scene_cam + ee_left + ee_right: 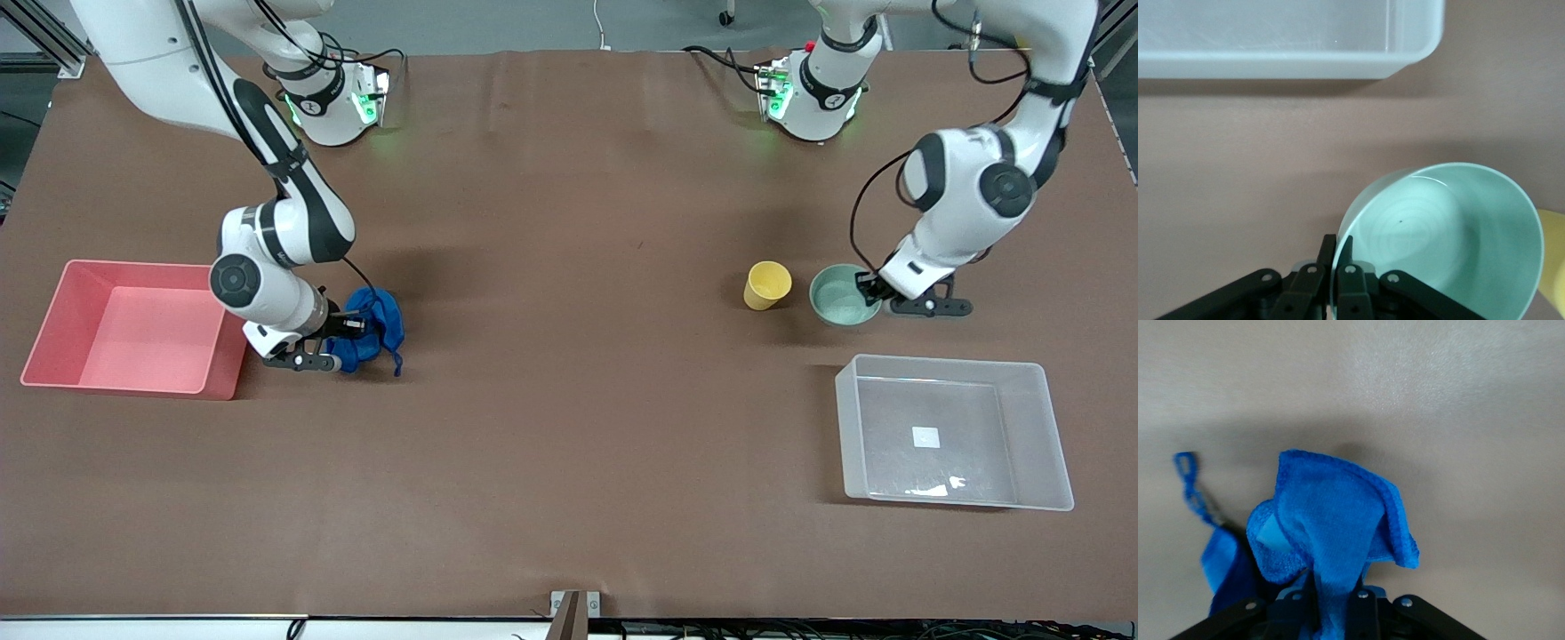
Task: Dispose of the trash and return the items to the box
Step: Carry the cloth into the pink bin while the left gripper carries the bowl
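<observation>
From the front camera I can't make out either set of fingertips: the right gripper (342,329) is buried in the blue rag (373,327), and the left gripper (868,288) is masked by its own wrist at the bowl (843,296). The wrist views settle it. In the right wrist view the right gripper (1336,600) pinches a fold of the rag (1331,527), which bunches up over the fingers and hides their tips. In the left wrist view the left gripper (1336,257) is pressed together on the mint bowl's (1445,233) rim, one finger inside and one outside.

The pink bin (133,327), just beside the rag toward the right arm's end, holds nothing I can see. The clear box (951,431), nearer the front camera than the bowl, shows only its white label (925,436). The yellow cup (767,284) stands just beside the bowl, apart from it.
</observation>
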Action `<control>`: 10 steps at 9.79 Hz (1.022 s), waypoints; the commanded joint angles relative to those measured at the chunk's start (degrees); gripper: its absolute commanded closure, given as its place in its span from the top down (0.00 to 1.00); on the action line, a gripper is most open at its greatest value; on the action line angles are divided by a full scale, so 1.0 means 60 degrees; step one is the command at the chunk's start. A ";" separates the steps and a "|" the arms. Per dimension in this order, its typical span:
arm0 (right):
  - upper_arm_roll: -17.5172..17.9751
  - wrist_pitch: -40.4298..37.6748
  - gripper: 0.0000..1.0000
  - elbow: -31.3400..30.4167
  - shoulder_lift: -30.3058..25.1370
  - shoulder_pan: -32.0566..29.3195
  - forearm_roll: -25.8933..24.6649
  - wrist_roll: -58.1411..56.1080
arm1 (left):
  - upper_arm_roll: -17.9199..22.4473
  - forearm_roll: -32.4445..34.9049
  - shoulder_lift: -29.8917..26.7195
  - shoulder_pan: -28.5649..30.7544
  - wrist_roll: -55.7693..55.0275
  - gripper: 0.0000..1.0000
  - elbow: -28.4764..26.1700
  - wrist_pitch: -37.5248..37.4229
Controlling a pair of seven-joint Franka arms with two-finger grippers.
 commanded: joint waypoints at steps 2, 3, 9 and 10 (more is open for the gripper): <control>-0.0402 -0.4232 0.01 0.2878 -0.1087 -0.0688 -0.0143 -0.0069 | 0.0492 0.0005 -0.0280 -0.0004 0.0178 0.00 0.1323 -0.1629; -0.1248 -0.4341 0.01 0.3001 -0.1379 -0.0690 -0.0144 -0.1115 | 0.0682 -0.0010 0.0537 -0.0004 0.0222 0.00 0.2653 -0.2069; -0.4990 -0.1743 0.01 0.1892 -0.0975 -0.0966 -0.0306 -0.7083 | 0.1925 -0.2522 0.5958 0.0040 0.2090 0.00 0.9006 -0.3245; -0.4992 -0.0980 0.01 0.1598 -0.0595 -0.1142 -0.0189 -0.7523 | 0.2219 -0.3138 0.6632 0.0040 0.2692 0.00 0.9429 -0.3216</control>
